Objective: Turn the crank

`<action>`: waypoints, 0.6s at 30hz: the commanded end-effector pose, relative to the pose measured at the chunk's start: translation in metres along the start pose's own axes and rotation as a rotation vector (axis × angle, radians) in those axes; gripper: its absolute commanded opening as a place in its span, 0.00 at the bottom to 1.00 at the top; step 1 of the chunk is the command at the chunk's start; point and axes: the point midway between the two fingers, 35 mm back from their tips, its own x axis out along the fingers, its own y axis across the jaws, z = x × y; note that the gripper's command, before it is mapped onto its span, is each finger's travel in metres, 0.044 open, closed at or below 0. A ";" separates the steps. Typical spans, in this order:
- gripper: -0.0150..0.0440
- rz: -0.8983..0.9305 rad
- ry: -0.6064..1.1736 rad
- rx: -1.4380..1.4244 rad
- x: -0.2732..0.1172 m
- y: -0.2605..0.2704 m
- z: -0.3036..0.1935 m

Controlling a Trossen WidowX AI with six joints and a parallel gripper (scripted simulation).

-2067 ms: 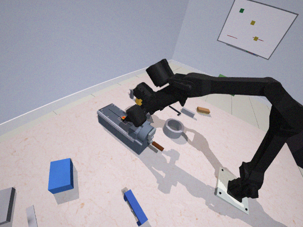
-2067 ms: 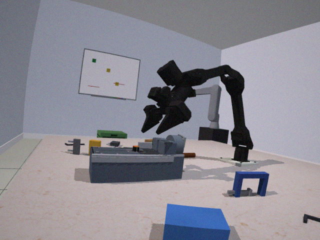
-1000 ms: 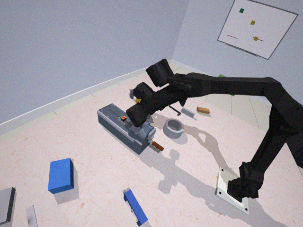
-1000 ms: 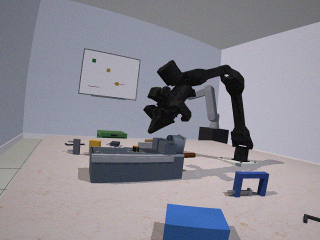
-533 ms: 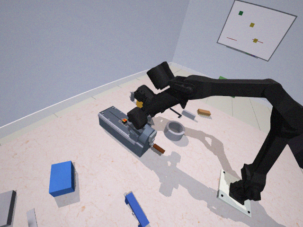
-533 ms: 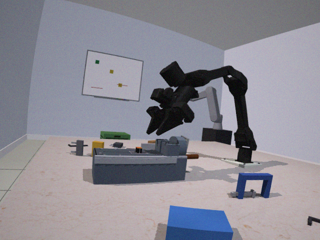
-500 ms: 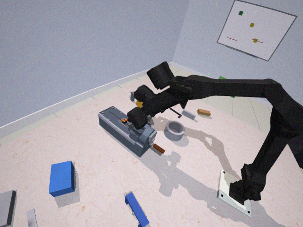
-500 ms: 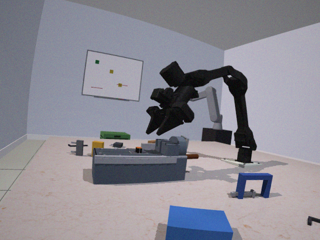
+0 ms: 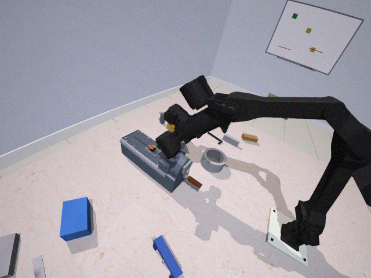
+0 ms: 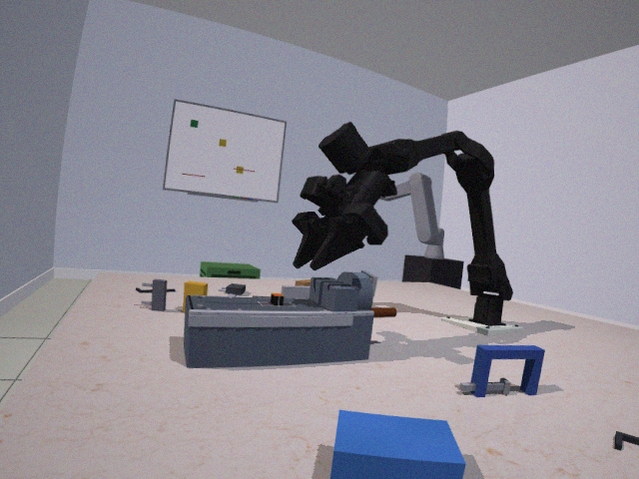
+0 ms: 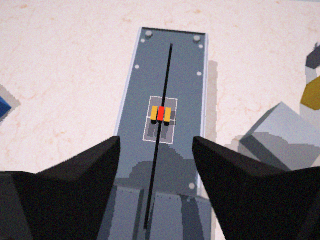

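Stretching below bluish walls (image 9: 104, 59) (image 10: 335, 98), a pinkish, veined surface (image 9: 126, 215) (image 10: 180, 417) (image 11: 60, 70).

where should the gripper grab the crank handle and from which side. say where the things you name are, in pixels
Grip the brown handle (image 9: 194, 182) (image 10: 384, 312) around its free outer part, probably from above: it sticks out sideways from the machine's end (image 9: 146, 165) (image 10: 279, 337), its top uncovered.
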 end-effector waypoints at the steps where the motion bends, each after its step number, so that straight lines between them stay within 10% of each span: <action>1: 0.51 0.000 0.000 0.000 0.000 0.000 0.000; 7: 0.25 0.000 0.000 0.000 0.000 0.000 0.000; 18: 0.25 0.001 0.000 0.000 0.000 0.000 0.000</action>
